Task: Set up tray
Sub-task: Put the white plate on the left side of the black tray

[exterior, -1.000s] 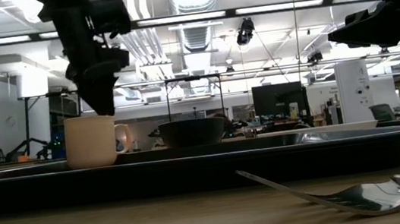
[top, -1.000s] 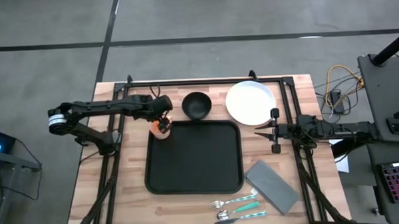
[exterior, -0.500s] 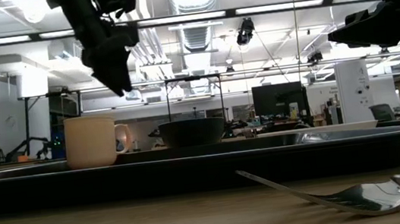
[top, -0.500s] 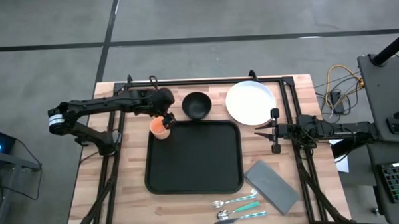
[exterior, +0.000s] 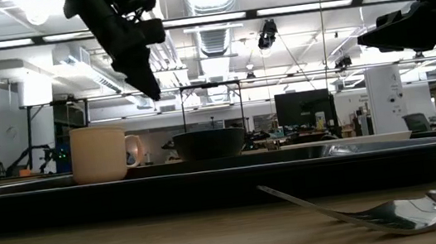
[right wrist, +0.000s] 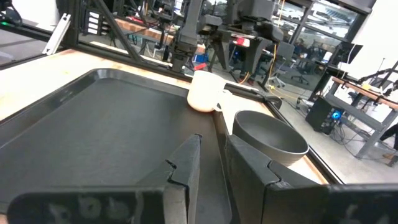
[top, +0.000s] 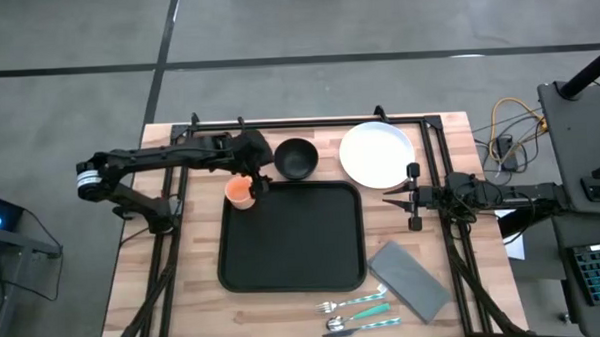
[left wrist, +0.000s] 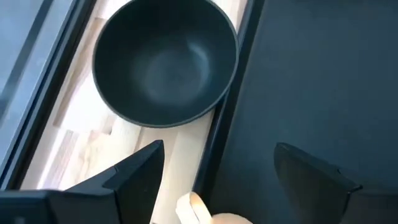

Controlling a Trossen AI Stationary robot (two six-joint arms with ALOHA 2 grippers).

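Left gripper (top: 257,180) has let go of the cup (top: 240,192) and risen, jaws apart, now just short of the bowl (top: 296,158); cup stands free at the far-left corner of the tray (top: 293,278); tray sits mid-table, bare; cup step looks done, bowl likely next; right gripper (top: 392,196) waits right of tray, fingers nearly together, empty.

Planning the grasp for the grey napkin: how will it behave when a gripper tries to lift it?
The napkin lies flat and thin on the table, so it probably offers little edge to pinch. It looks like cloth or paper, so it would likely droop when lifted by one corner. It seems light and may slide on the wood if pushed, toward the cutlery beside it.
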